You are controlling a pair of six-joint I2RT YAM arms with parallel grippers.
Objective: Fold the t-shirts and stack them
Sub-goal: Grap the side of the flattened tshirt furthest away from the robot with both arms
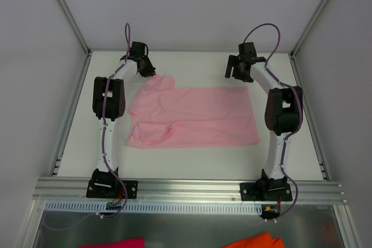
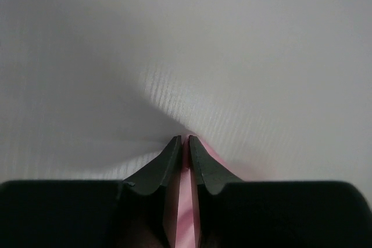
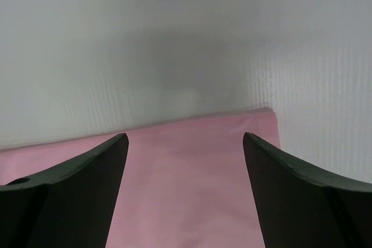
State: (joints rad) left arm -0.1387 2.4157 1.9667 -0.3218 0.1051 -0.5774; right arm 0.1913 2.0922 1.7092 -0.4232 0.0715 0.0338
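Pink t-shirt (image 1: pixel 197 117) laid lengthwise left to right, far-left corner clamped in left gripper (image 2: pixel 185 140), pinch shown plainly only in left wrist view, right gripper (image 3: pixel 185 137) held wide apart over far-right corner.

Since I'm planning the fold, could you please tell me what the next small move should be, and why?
Probably lower the right gripper and close it on the far right corner of the t-shirt: its jaws stand open near that corner, while the left gripper is shut on the far left one.

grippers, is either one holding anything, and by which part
Left gripper pinches the t-shirt at its far left corner; right gripper is open, holding nothing.
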